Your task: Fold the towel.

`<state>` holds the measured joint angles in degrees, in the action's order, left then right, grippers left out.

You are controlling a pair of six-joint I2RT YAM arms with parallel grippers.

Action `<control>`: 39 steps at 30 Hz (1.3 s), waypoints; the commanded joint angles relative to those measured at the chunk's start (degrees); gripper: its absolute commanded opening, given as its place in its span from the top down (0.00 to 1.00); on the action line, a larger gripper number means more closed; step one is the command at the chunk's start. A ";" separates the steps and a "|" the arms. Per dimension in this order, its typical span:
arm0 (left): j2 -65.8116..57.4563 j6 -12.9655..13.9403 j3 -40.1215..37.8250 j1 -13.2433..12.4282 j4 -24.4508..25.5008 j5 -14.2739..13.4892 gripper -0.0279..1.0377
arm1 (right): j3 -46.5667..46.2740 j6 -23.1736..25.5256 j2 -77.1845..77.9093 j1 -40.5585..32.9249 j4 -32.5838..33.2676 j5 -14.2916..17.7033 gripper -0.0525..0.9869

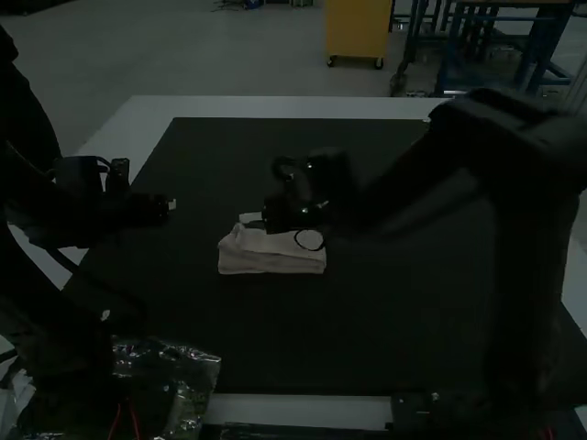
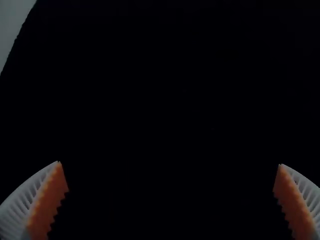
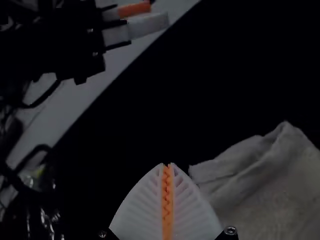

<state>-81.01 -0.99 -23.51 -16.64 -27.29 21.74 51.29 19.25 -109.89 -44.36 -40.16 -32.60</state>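
Dark, flat mat (image 1: pixel 385 321) covers the middle of the pale counter (image 1: pixel 275 107), and near its close left corner lies crinkled clear plastic (image 1: pixel 197 362). On the mat, about the centre, is the pale, soft cloth towel (image 1: pixel 275 261).

I judge that the step in hand is to finish or to tidy the fold. The right gripper (image 3: pixel 167 165) is at the towel's far side, with its jaws closed together and no cloth seen between them. For one more fold, these jaws should first open, go low at the edge, and take all needed layers together; a shallow pinch could lift only the top one. For smoothing only, closed jaws may press lightly, without dragging. The left gripper (image 2: pixel 169 164) has its jaws wide and empty, well apart from the towel; it could steady the other side.

The towel lies folded in a small, low bundle. Its near edge is quite straight, but the far left corner rises unevenly, with soft creases.
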 commanded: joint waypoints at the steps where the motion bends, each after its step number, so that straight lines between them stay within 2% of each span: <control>1: -0.20 -0.50 -0.05 -0.06 -0.40 1.11 0.06 | 0.22 -0.88 -1.74 1.29 -2.46 -0.18 0.97; 23: -0.20 -1.47 -0.05 -0.06 -0.75 1.64 0.06 | 1.53 -3.07 -20.37 2.52 -12.13 -0.45 0.97; 29: -0.11 -2.17 -0.66 0.03 -1.10 1.64 0.06 | 0.74 -1.84 -17.20 3.05 -12.13 -0.71 0.97; 33: 0.42 -4.28 -2.24 1.53 -1.01 1.29 0.06 | 1.27 -0.44 -9.91 5.51 -10.46 -0.71 0.97; 39: 4.72 -7.27 -5.85 5.83 1.36 0.94 0.06 | 2.50 3.08 5.56 13.51 -4.84 -2.29 0.97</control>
<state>-79.92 -5.82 -26.00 -12.34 -26.04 22.48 52.18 20.08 -111.98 -34.11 -45.63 -33.30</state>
